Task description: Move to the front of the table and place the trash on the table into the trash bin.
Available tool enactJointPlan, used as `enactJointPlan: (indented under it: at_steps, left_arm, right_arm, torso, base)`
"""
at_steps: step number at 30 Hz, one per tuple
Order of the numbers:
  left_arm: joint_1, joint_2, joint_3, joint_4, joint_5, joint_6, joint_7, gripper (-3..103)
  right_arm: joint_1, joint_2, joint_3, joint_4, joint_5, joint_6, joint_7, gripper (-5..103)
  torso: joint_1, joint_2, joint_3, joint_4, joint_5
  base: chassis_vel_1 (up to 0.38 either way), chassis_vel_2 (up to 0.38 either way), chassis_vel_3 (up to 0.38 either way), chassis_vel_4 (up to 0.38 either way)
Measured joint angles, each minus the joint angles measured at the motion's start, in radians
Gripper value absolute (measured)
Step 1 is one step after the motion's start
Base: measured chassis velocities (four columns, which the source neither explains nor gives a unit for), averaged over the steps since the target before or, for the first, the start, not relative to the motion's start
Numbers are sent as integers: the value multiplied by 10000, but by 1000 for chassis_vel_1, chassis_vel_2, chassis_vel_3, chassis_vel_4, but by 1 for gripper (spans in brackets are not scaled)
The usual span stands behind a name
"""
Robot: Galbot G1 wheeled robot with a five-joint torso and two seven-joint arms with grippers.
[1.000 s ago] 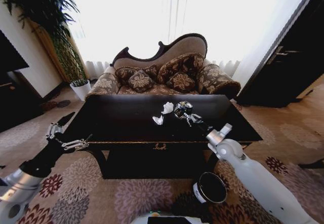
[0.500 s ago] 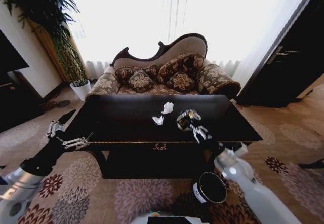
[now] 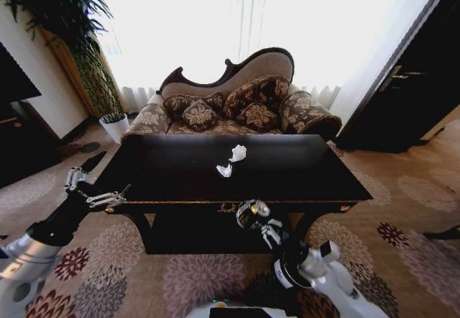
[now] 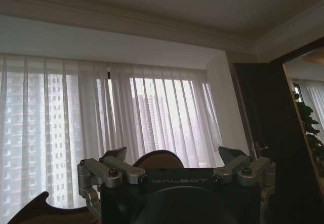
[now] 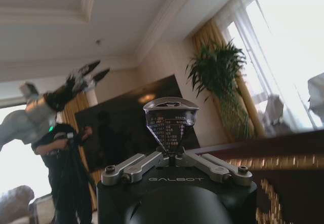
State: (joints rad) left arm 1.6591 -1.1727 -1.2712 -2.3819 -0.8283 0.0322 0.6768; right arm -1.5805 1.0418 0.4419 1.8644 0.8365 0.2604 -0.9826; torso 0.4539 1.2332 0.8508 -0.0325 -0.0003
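My right hand [image 3: 253, 219] is clamped on the can [image 5: 169, 122], carrying it off the desk [image 3: 180, 174]; next I need it over the trash bin [image 3: 298, 266]. Left hand [image 3: 90, 188] idles open.

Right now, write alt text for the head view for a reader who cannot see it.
The right end effector holds a crushed can off the front edge of the black table, not yet over the trash bin. Two paper scraps lie on the tabletop, and the left end effector hovers open at the table's left end.
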Motion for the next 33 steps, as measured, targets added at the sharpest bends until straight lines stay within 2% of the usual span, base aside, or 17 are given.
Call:
enactJointPlan:
  at_steps: [3,9,14,17,20,21,23,25,28,30,33]
  left_arm:
    - [-17,30,-2,24,-41,-19,4,100]
    - [14,47,-65,-12,-122,-21,12,100]
    - [111,62,-210,-78,-225,-26,19,100]
    - [165,53,-270,-114,-256,-29,19,100]
    - [175,38,-271,-131,-258,-30,20,100]
    - [180,24,-269,-148,-257,-30,20,100]
    - [180,19,-265,-161,-257,-30,20,100]
    - [182,19,-264,-162,-257,-27,20,100]
    - [193,24,-278,-159,-252,-18,19,100]
    - [194,26,-282,-157,-251,-18,19,100]
    - [200,22,-290,-133,-238,-12,18,100]
  right_arm:
    - [-103,46,-245,-685,-672,272,-303,0]
    - [20,51,-477,-1840,-1680,414,-326,0]
    - [395,86,-625,-3236,-2514,577,243,0]
    - [728,66,-651,-4165,-3257,706,1061,0]
    - [894,46,-654,-4555,-3625,732,1504,0]
    - [1079,22,-677,-4909,-4089,735,2152,0]
    - [1295,14,-719,-5289,-4629,692,2931,0]
    - [1364,15,-726,-5402,-4786,647,3144,0]
    - [1667,24,-729,-5958,-5745,388,4092,0]
    - [1713,26,-731,-6054,-5901,318,4274,0]
    - [1950,60,-864,-6610,-6608,-431,6097,0]
  torso:
    - [0,0,0,0,1]
    - [0,0,0,0,0]
    - [0,0,1,0,4]
    - [0,0,1,2,2]
    - [0,0,1,1,2]
    - [0,0,1,0,1]
    - [0,0,1,1,2]
    - [0,0,1,1,3]
    - [1,0,1,2,2]
    - [1,0,1,1,3]
    - [0,0,1,0,3]
  base:
    - [0,0,0,0]
    - [0,0,0,0]
    - [0,0,0,0]
    - [0,0,0,0]
    - [0,0,0,0]
    - [0,0,0,0]
    - [0,0,0,0]
    - [0,0,0,0]
    - [0,0,0,0]
    - [0,0,0,0]
    - [0,0,0,0]
